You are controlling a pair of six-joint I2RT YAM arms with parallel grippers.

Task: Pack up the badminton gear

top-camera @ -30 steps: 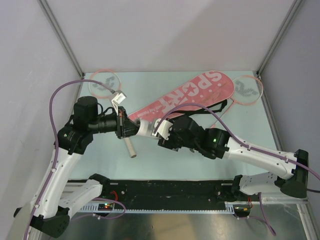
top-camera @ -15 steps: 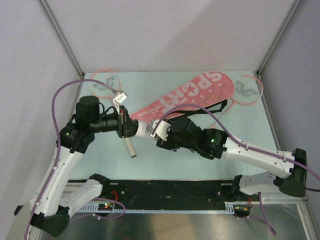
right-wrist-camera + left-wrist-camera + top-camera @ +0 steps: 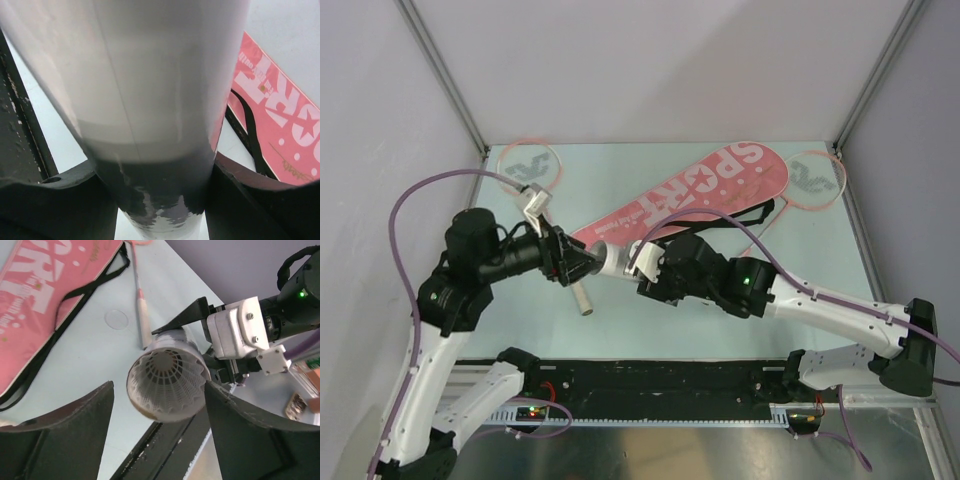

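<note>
- Right claw (image 3: pixel 645 268) is pinching the white tube (image 3: pixel 150 90) around its body. It holds the tube roughly level, open mouth facing the left arm. I read this as presenting the mouth for loading.
- Shuttlecock (image 3: pixel 167 382) sits in that mouth, skirt facing the left wrist camera, nose inward. I cannot tell how deep it is seated.
- Left claw (image 3: pixel 570 266) is spread, one finger either side of the tube mouth with a gap on each side. It is gripping nothing.
- Pink bag (image 3: pixel 700 190) lies flat and diagonal on the far worktop (image 3: pixel 620 170). Its black strap (image 3: pixel 75 297) trails along the near side. I cannot tell whether the bag is open.
- Left racket (image 3: pixel 527 165) has its head in the far left corner. A white handle (image 3: pixel 581 297), which I take to be its own, lies just under the left claw.
- Right racket (image 3: pixel 815 178) has its head at the far right corner, beside the bag's wide end. Both rackets are outside the bag.
- Room: backing the left claw straight off along the tube's axis looks free. The left wall (image 3: pixel 380 150) is close behind that arm.
- The right arm reaches over the bag's narrow end, with the strap near, so I judge snagging is the risk there.
</note>
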